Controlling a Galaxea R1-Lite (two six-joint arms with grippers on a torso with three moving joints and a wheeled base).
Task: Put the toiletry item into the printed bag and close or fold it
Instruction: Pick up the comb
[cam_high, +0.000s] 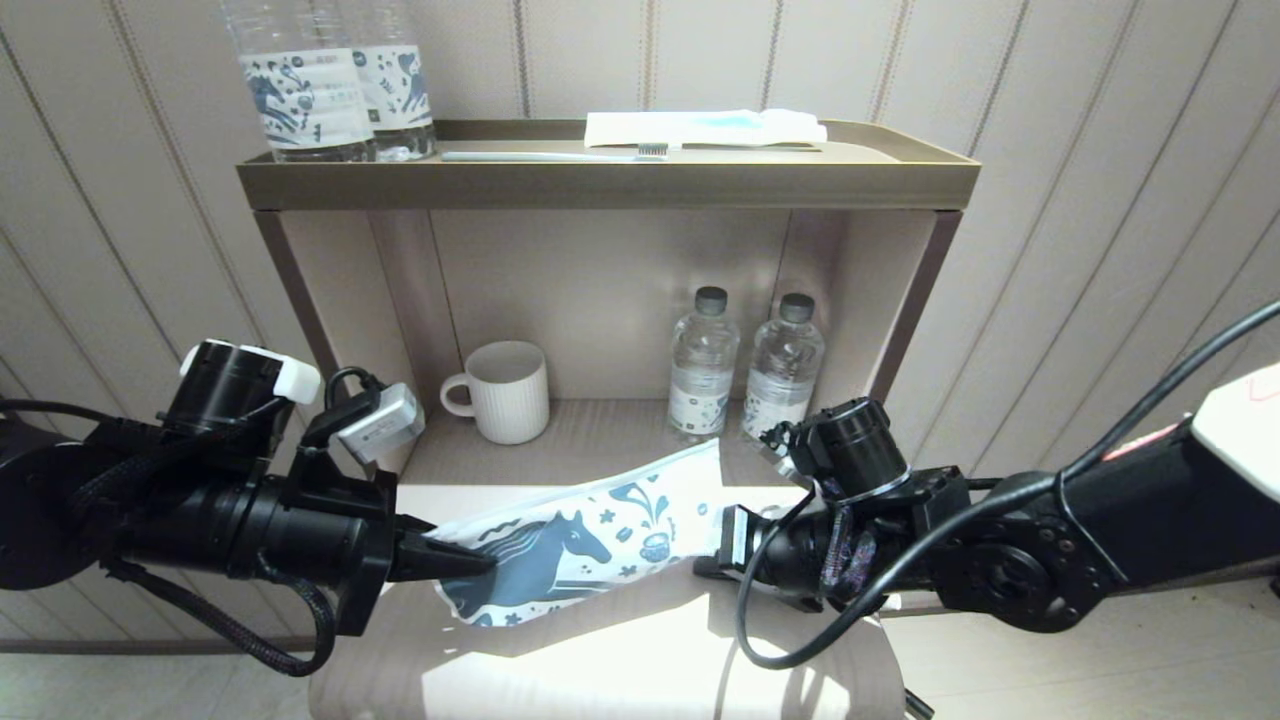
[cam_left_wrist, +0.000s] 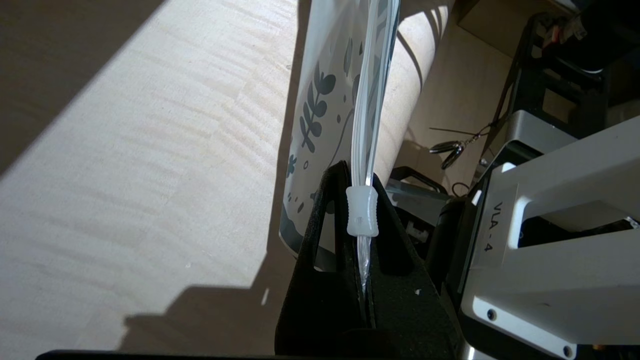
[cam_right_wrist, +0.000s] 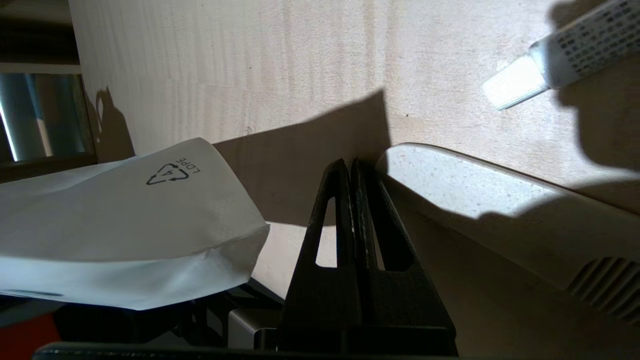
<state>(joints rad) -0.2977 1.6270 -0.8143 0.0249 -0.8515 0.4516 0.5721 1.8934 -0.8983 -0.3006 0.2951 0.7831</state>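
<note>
Head view: you see the printed bag (cam_high: 580, 548), a soft white pouch with a dark blue horse and small motifs, slanting across the pale table (cam_high: 620, 660) in front of the shelf unit (cam_high: 610, 185). Your left gripper (cam_high: 470, 562) comes in level from the left and is clamped on the bag's near end; the left wrist view shows the clear zip strip and its slider (cam_left_wrist: 362, 211) pinched between the black fingers (cam_left_wrist: 320, 280). Your right gripper (cam_right_wrist: 352, 170) sits just beside the bag's far end, fingers pressed together, holding nothing. The toiletry item can be seen in the right wrist view.
</note>
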